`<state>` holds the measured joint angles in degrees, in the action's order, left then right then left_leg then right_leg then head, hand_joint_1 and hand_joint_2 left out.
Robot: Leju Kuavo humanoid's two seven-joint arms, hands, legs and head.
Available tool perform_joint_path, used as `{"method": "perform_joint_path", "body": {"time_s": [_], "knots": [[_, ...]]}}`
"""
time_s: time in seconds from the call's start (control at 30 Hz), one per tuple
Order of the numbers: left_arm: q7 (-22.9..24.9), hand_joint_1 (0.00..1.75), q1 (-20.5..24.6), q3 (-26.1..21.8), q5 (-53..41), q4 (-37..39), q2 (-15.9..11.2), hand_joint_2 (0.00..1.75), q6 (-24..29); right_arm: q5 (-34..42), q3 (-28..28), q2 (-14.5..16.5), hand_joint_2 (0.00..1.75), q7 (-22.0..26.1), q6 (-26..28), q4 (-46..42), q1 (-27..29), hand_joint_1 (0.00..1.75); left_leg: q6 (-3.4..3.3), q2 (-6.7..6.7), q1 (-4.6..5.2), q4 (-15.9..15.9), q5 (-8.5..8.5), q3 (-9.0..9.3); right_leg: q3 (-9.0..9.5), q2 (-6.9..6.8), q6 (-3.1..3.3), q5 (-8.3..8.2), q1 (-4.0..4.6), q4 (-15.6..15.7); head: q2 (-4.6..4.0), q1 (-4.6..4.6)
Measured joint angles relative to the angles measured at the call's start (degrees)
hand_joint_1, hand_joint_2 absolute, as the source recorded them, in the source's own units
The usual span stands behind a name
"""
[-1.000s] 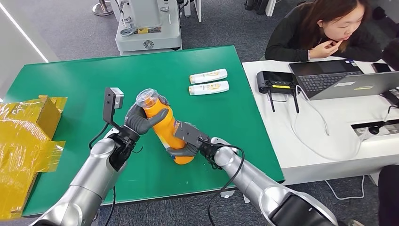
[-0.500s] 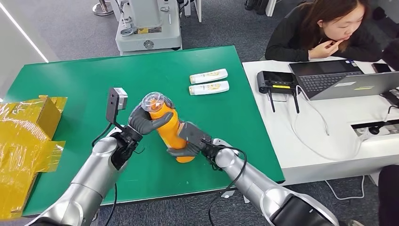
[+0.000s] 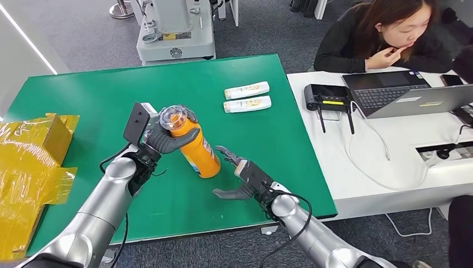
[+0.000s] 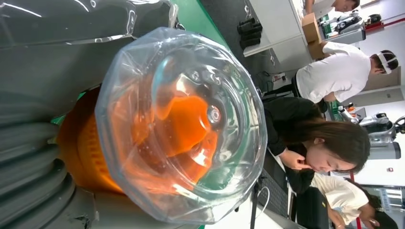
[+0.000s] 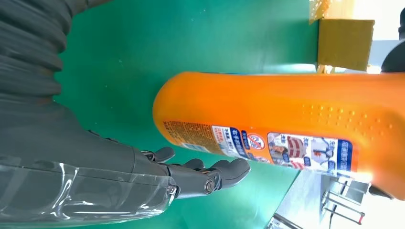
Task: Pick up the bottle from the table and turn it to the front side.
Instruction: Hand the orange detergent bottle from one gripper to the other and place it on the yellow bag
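right hand [image 3: 244,177]: lower than the left, fingers apart, holding nothing. It has let go of the bottle and pulled back toward the table's near edge; half a second ago it cupped the lower body.
left hand [image 3: 166,138]: fingers clamped round the neck, just under the clear cap [image 3: 174,116]. Sole support now.
orange bottle [image 3: 195,149]: tilted, cap up-left, base down-right, low over the green table [image 3: 83,100]; cannot tell if the base touches. Printed label [image 5: 282,145] faces the right wrist camera.
change vs earlier: two-hand hold then, one-hand hold now; bottle sits slightly further from the robot, tilt similar.
task read: handover looks done, so probably mid-regrasp in the turn. Whether the label counts as the front, cannot tell.
risk: neck-only grip on a heavy body, could swing or slip.
far: two small white bottles [image 3: 247,97] lying side by side, untouched. Person [image 3: 385,33] at the white desk [image 3: 390,151] beyond.
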<state>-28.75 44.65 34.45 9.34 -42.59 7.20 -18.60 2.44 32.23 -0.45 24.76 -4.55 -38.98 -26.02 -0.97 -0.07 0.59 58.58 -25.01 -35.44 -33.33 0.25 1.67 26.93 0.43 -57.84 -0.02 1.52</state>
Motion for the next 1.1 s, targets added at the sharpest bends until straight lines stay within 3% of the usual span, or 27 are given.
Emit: {"method": "perform_joint_path", "body": {"time_s": [0.17, 0.3, 0.43, 0.77, 0.9, 1.1], "knots": [[-1.3, 1.75, 0.5, 0.0, -3.4, 0.3, 0.0, 1.75, 2.5, 0.0, -0.7, -0.1, 0.00, 0.6, -0.1, -0.7, 0.5, 0.00, 0.00, 0.00, 0.00, 0.0, 0.00, 0.00, 0.00, 0.00, 0.00, 0.00, 0.00, 0.0, 0.00, -0.01], [-4.1, 1.75, 1.9, 1.4, -14.8, 0.3, -0.2, 1.75, 13.9, 0.0, -1.1, -0.2, 0.00, 1.1, -0.1, -1.1, 0.9, 0.00, 0.00, 0.00, 0.00, 0.0, 0.00, 0.00, 0.00, 0.00, 0.00, 0.00, 0.00, 0.0, 0.00, 0.00], [-4.0, 1.75, 4.2, 3.3, -24.8, 0.3, -0.7, 1.75, 23.4, -0.1, -1.3, -0.2, 0.00, 1.2, -0.4, -1.2, 1.0, 0.00, 0.00, -0.02, 0.00, 0.0, 0.00, -0.01, 0.01, -0.03, 0.00, 0.00, 0.00, 0.0, 0.00, -0.01], [-3.5, 1.75, 5.6, 4.7, -27.7, 0.3, -1.2, 1.75, 25.3, -0.2, -1.4, -0.2, 0.00, 1.2, -0.4, -1.2, 1.1, 0.00, 0.00, -0.02, 0.00, 0.0, 0.00, -0.03, -0.01, -0.02, 0.00, 0.00, 0.00, 0.0, 0.00, -0.01], [-0.6, 1.75, 5.9, 5.3, -35.4, 0.4, -1.5, 1.75, 30.8, -0.9, -1.5, -0.2, 0.00, 1.2, -0.4, -1.6, 1.4, 0.00, 0.00, -0.01, 0.00, 0.0, 0.00, -0.03, -0.01, -0.01, 0.00, 0.00, 0.00, 0.0, 0.00, -0.01], [8.9, 1.75, 8.7, 8.3, -57.8, 1.7, -4.0, 1.75, 41.1, -1.2, -2.4, -0.2, 0.00, 1.0, -0.2, -4.1, 4.0, 0.00, 0.00, -0.01, -0.02, 0.0, 0.00, -0.04, -0.03, -0.01, 0.00, 0.00, 0.01, 0.0, 0.00, -0.02]]}}
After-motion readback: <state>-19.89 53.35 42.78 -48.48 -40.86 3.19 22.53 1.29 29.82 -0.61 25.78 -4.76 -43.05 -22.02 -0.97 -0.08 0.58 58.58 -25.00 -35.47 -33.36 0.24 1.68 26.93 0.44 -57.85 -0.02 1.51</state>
